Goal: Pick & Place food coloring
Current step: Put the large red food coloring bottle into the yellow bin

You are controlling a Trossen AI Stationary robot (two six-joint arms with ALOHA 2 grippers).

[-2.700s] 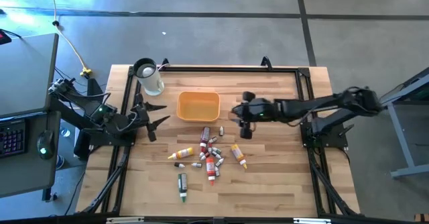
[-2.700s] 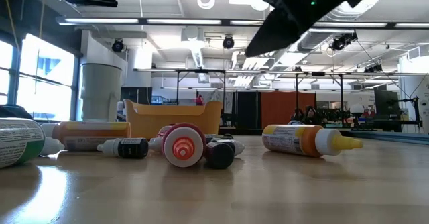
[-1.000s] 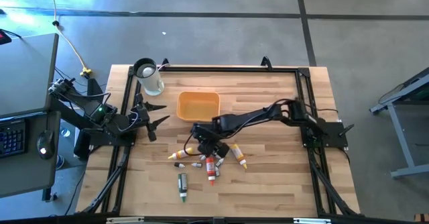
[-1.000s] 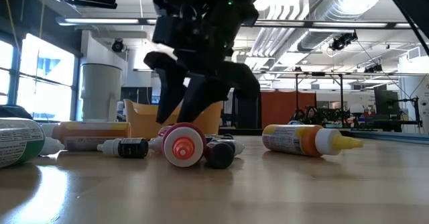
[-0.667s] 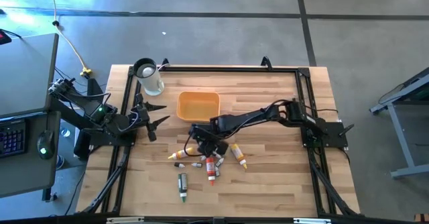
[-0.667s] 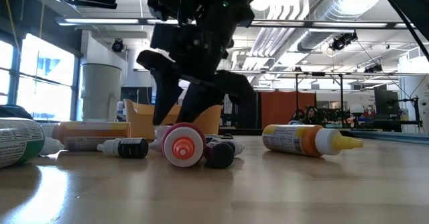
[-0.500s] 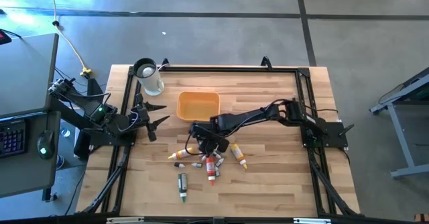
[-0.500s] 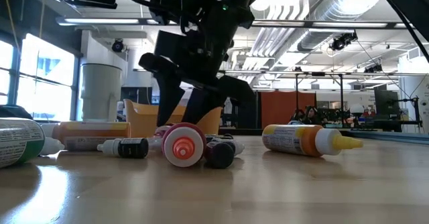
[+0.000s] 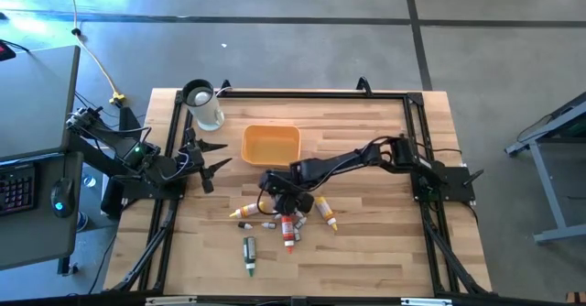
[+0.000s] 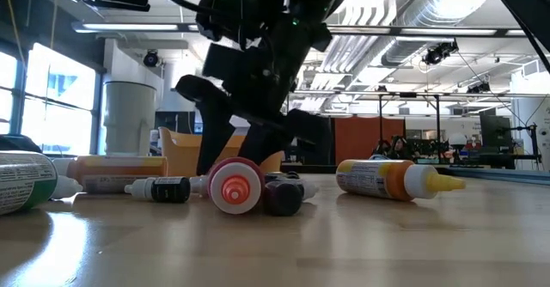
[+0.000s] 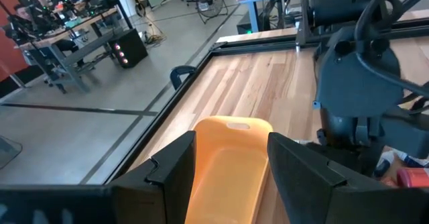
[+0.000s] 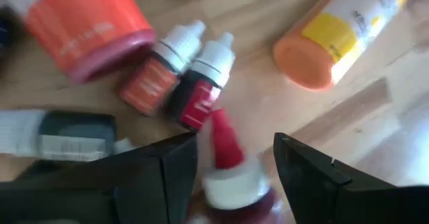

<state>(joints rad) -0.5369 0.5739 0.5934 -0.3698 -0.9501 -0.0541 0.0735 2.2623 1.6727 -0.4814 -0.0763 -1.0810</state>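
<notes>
Between my right gripper's (image 12: 231, 163) spread fingers lies a big dark-red bottle (image 12: 228, 167) with a pale collar and a red pointed tip, not yet pinched, on the wooden table (image 12: 255, 103). I judge it light and hard-walled, smooth enough to roll or squirt sideways if I close on its rounded shoulder, so I would close across the middle of its body, square to its length. Just beyond it two little bottles lie side by side, touching, an orange-red one (image 12: 151, 83) and a dark red one (image 12: 198, 96), both white-capped; a fat orange tube (image 12: 80, 23) and a yellow-labelled orange bottle (image 12: 342, 29) lie farther off. From above, the whole scatter of food coloring (image 9: 284, 210) sits mid-table, just on the near side of the yellow-orange tray (image 9: 271, 145), with a green-and-white tube (image 9: 248, 254) lying apart from the rest. My right arm reaches long and low across the table from its base at the right edge, wrist bent down so the gripper stands over the far part of the pile, fingertips close to the wood. My left gripper (image 9: 212, 157) waits at the left edge, jaws open and empty, aimed at the tray; past it stands the white jug (image 9: 205, 105)
</notes>
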